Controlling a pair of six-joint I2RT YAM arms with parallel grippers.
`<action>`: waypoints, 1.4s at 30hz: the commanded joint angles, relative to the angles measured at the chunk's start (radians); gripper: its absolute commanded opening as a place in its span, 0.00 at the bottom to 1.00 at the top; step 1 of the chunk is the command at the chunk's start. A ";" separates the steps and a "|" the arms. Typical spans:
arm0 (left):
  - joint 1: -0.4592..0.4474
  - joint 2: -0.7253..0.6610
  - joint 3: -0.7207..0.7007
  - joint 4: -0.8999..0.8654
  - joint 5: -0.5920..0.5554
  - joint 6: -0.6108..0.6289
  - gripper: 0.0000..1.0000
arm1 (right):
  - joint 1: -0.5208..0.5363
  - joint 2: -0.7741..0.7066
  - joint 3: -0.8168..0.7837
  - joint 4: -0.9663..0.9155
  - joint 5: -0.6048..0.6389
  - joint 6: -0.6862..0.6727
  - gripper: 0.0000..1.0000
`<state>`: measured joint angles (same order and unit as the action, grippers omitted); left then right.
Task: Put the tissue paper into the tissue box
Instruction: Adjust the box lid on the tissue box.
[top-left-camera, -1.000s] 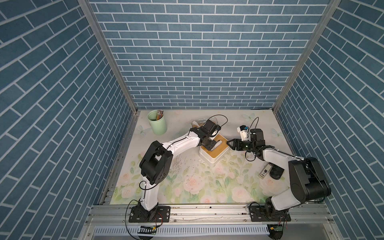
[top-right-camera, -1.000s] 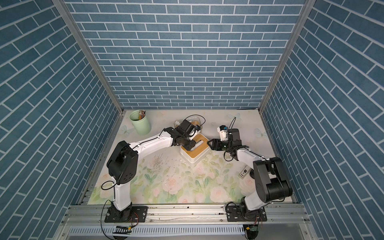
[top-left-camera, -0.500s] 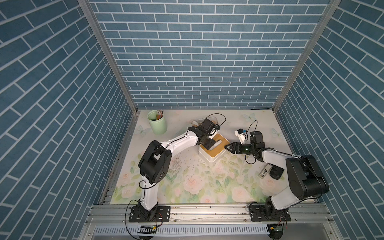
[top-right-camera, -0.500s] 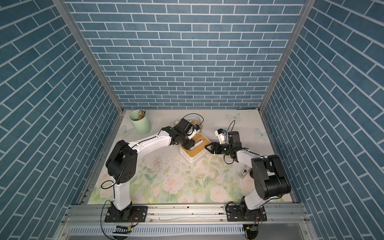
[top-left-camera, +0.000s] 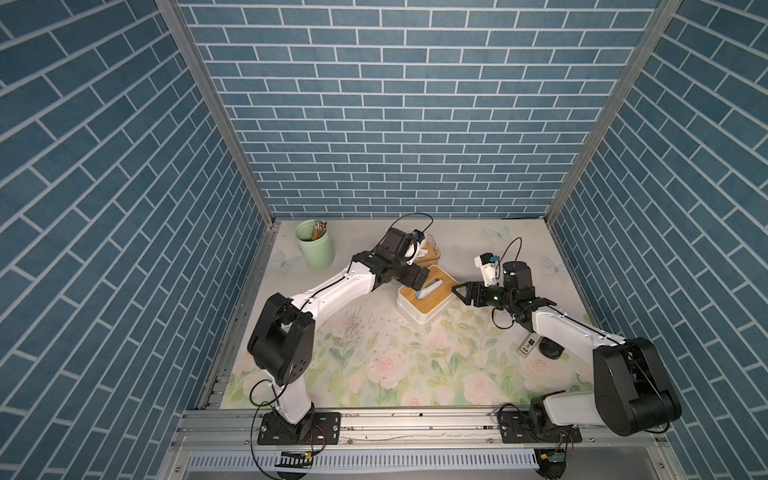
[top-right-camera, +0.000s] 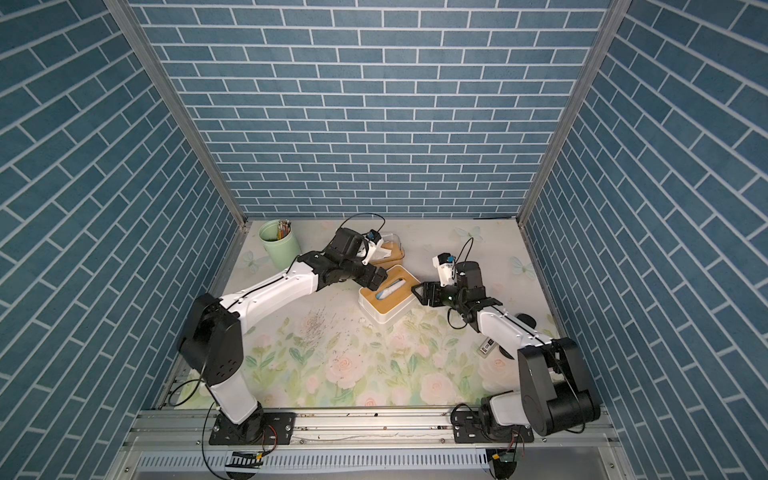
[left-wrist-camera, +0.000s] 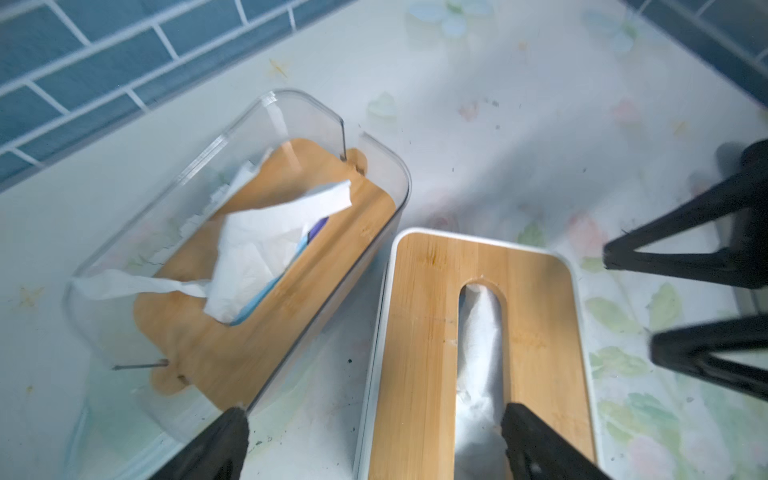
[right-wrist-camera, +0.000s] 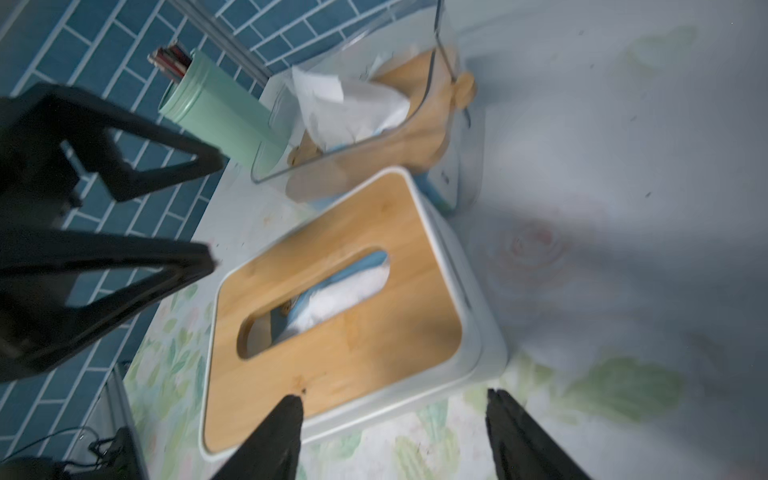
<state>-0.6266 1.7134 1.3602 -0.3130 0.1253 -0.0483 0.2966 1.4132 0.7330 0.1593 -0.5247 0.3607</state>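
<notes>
Tissue paper is tucked in the tissue box slot, w/ left pincer and right pincer both spread & empty (one left tip at slot's end), so it could be snagged & dragged out on retreat.

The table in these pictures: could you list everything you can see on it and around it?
tissue box: 1, white with wooden lid, mid-table
tissue: 1, white, in that box's slot
clear box: 1, see-through with wooden lid, just behind the tissue box
loose tissues: count unclear, white, sticking out of the clear box
cup: 1, pale green, far left corner
pencils: several, mixed colours, in the cup
small gadget: 1, grey, beside the right arm
round thing: 1, black, next to the gadget
table cover: 1, floral
walls: 3, blue brick
left arm: 1, white and black
right arm: 1, white and black
left fingers: 1 pair, black, open over the tissue box
right fingers: 1 pair, black, open at its edge
</notes>
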 joint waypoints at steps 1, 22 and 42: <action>0.031 -0.100 -0.135 0.127 0.019 -0.142 1.00 | -0.005 0.111 0.111 0.017 0.030 -0.015 0.74; 0.052 -0.435 -0.800 0.604 0.198 -0.767 0.93 | 0.156 0.026 -0.089 -0.022 -0.239 0.007 0.69; 0.012 -0.376 -0.809 0.577 0.203 -0.745 0.66 | 0.161 0.106 0.001 -0.011 -0.134 0.041 0.70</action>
<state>-0.6041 1.3186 0.5476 0.2493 0.3046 -0.7952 0.4545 1.5097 0.7521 0.0753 -0.5922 0.3531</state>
